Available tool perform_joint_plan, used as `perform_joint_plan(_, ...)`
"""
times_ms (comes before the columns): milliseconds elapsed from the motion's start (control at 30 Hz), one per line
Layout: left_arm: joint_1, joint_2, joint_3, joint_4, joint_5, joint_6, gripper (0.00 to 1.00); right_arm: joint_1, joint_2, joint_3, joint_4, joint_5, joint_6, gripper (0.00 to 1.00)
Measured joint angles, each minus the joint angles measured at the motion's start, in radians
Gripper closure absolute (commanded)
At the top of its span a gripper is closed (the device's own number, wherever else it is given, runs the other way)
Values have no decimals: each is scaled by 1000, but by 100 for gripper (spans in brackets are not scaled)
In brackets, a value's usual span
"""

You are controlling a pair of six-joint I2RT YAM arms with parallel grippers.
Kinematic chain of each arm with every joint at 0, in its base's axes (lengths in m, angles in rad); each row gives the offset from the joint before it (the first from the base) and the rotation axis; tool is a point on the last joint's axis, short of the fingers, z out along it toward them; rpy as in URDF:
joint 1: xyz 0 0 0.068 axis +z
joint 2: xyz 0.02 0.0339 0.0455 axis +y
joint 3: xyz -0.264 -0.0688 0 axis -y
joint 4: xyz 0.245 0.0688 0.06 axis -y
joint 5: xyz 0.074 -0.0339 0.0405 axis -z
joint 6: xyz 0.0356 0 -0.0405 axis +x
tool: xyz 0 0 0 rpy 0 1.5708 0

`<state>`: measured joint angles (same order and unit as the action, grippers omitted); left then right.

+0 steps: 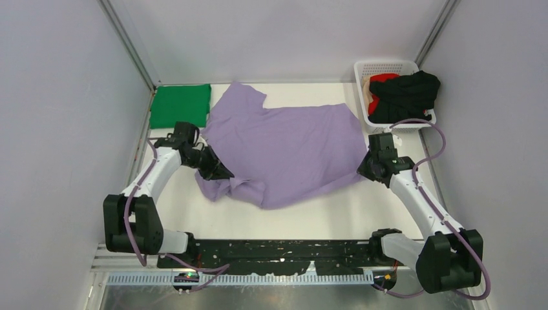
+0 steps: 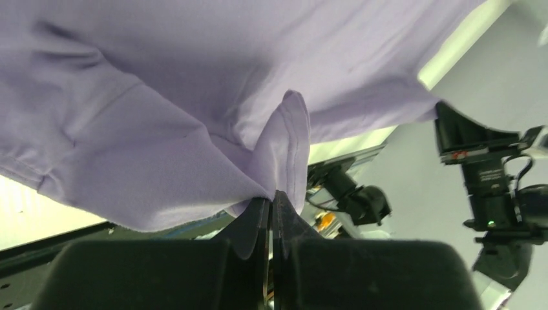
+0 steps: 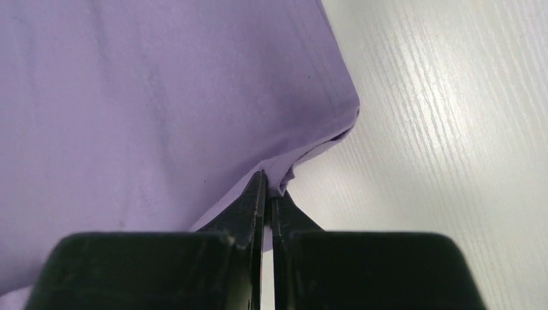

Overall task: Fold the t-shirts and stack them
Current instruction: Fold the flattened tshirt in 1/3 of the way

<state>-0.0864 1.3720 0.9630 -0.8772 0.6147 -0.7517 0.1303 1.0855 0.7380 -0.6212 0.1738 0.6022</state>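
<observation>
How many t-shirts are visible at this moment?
4. A lavender shirt spread mid-table; a green shirt folded at the far left; a black shirt and a red shirt in the basket, which may hide more.

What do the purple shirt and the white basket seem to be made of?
The purple shirt looks like soft matte cloth, perhaps cotton: it drapes, wrinkles, and shows stitched hems. The white basket looks like rigid plastic: its walls are a grid of holes.

Both arms reach forward, wrists turned inward; left pincer (image 2: 271, 199), right pincer (image 3: 267, 184) clamped on purple t-shirt (image 1: 291, 145).
</observation>
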Motion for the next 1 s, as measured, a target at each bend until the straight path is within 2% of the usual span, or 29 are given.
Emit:
perform_joint_plan(233, 70, 28, 5, 154, 21, -92, 100, -32, 42, 47, 3, 4, -11, 95)
perform_joint_plan(367, 76, 87, 86, 196, 26, -108, 100, -46, 64, 74, 11, 3, -25, 95)
perform_joint_plan(667, 127, 180, 211, 216, 24, -86, 100, -56, 110, 126, 39, 3, -53, 95)
perform_joint_plan(1000, 135, 294, 338, 222, 21, -70, 100, -63, 253, 202, 75, 2, -56, 95)
